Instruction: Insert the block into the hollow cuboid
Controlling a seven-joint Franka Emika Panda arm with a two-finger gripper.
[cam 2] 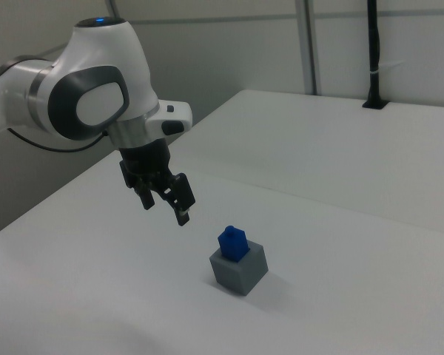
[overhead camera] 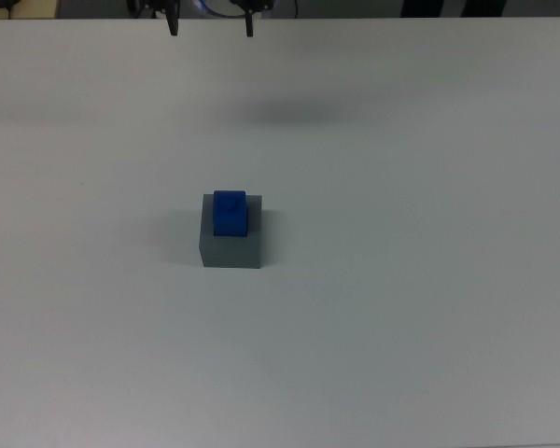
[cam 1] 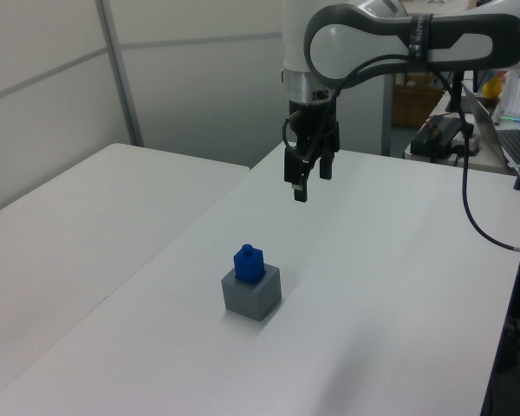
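From the top view, I am seeing the blue block (overhead camera: 230, 212) standing in the recess of the grey hollow cuboid (overhead camera: 231, 246), its upper part sticking out above the rim. The pair is sitting near the middle of the white desk (overhead camera: 411, 280), somewhat toward the top view's left. At the far edge of the desk, two dark fingertips (overhead camera: 174, 24) of the claw (overhead camera: 211, 24) are poking into the picture, set well apart from each other, with a soft shadow lying on the desk surface just below them.

In the left view, I am watching the white arm (cam 1: 390, 39) reaching in from the left view's right, with the claw (cam 1: 309, 179) hanging high above the desk, pointing down and carrying nothing. It is hovering well apart from the cuboid (cam 1: 252, 293), toward the desk's far edge. The block (cam 1: 249, 263) is sitting upright in the box, slightly turned against its walls.

In the right view, I am seeing the arm (cam 2: 89, 96) coming from the right view's left, the claw (cam 2: 165, 202) spread and empty, hovering above the desk to the right view's left of the cuboid (cam 2: 239, 271). The block (cam 2: 233, 242) is rising out of the top opening, roughly half of it showing.
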